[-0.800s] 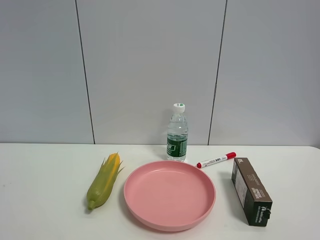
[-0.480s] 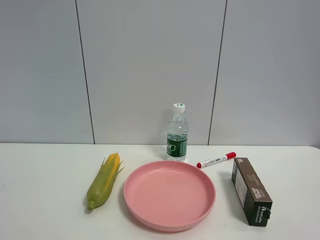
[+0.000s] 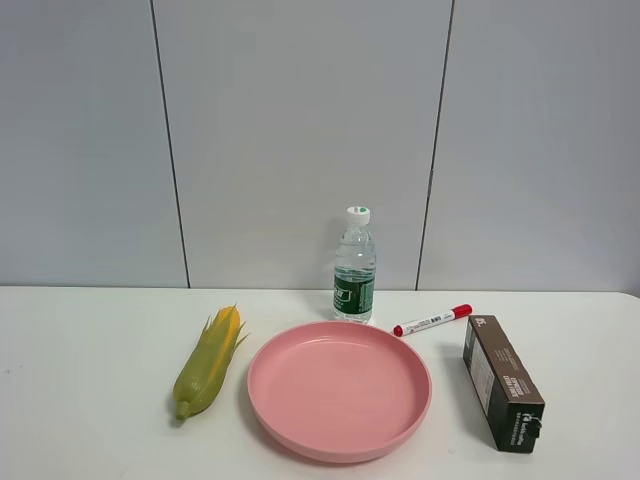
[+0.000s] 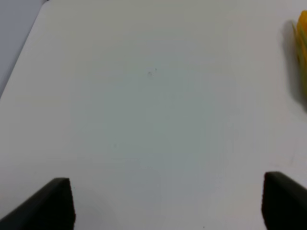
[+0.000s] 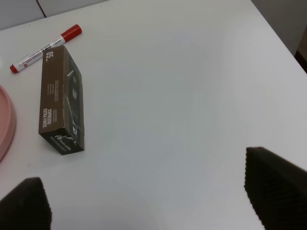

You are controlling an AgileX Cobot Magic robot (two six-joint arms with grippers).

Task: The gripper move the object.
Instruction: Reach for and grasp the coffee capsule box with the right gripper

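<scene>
The long dark brown carton (image 3: 502,382) lies flat on the white table to the right of the pink plate (image 3: 339,388). It also shows in the right wrist view (image 5: 61,99), with white print "05". My right gripper (image 5: 148,201) is open and empty, its fingertips (image 5: 276,184) wide apart over bare table beside the carton. My left gripper (image 4: 168,201) is open and empty over bare table at the left, with the corn cob (image 4: 301,40) at the view's edge. Neither arm shows in the exterior high view.
A green-yellow corn cob (image 3: 207,362) lies left of the plate. A water bottle (image 3: 354,267) stands behind the plate. A red-capped marker (image 3: 432,320) lies by the carton's far end, also in the right wrist view (image 5: 45,48). The table's right edge (image 5: 276,31) is near.
</scene>
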